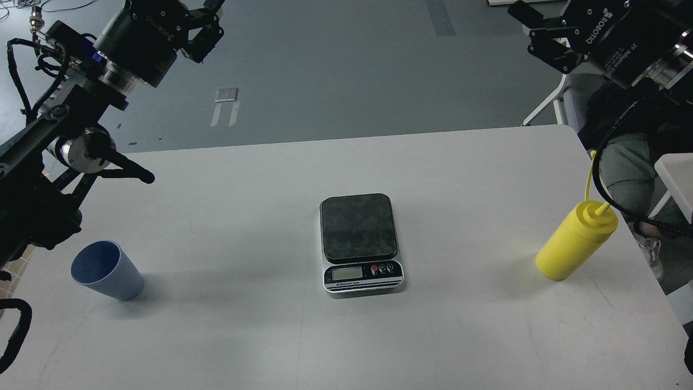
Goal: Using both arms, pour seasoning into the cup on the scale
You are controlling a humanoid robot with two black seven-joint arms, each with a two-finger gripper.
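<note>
The light blue ribbed cup stands upright near the table's front left. At the table's middle sits the scale, its dark platform bare and its display facing me. The yellow seasoning bottle stands at the right, with its cap strap curling up from the nozzle. My left gripper hangs high at the top left, far above and behind the cup, open and holding nothing. High at the top right is my right gripper, above and behind the bottle, also open and holding nothing.
The white table ends at a far edge behind the scale and a rounded right corner near the bottle. A seated person's legs are just beyond the right edge, beside another white surface. Grey floor lies behind.
</note>
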